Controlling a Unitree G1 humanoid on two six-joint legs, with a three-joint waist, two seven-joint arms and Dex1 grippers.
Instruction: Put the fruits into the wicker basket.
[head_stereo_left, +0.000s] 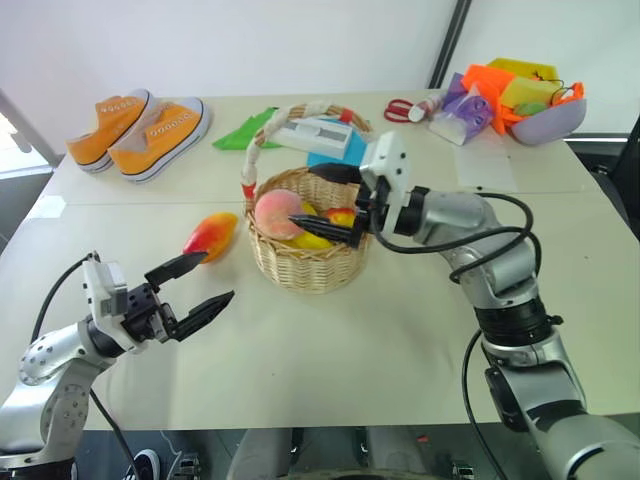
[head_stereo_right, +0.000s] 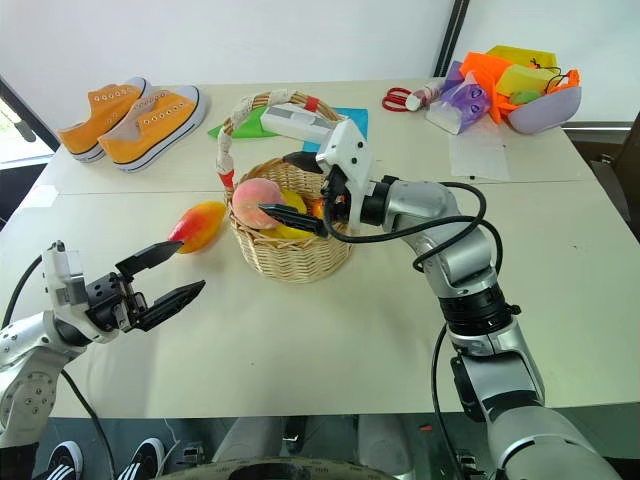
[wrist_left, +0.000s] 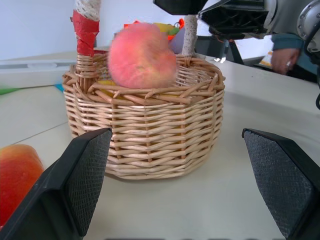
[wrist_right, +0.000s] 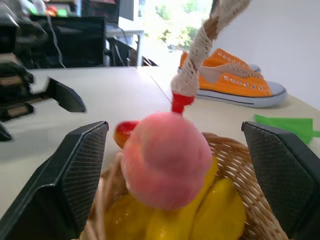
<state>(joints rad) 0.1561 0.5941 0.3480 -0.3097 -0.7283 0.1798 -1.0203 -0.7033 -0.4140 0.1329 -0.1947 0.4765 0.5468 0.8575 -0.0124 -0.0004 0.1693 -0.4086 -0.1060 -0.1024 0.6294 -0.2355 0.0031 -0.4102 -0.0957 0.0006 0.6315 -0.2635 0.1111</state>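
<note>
your right gripper (head_stereo_left: 330, 203) hangs open over the wicker basket (head_stereo_left: 305, 262) (peach (head_stereo_left: 277, 214) inside). bring the open left gripper (head_stereo_left: 200, 286) to the mango (head_stereo_left: 211, 234) beside it, and straddle its middle.

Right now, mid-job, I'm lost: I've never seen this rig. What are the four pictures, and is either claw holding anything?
It is a two-armed humanoid robot at a table. Two pictures come from its head, looking down over both arms. The other two come from cameras on each wrist, looking along that claw's two black fingers.

The left gripper is open and holds nothing; the mango lies on the table just beyond it, beside the wicker basket. The right gripper hangs open over the basket, also holding nothing. The peach sits in the basket on top of yellow fruit pieces.

Farther back lie orange sneakers and a lavender bowl of colourful items.
</note>
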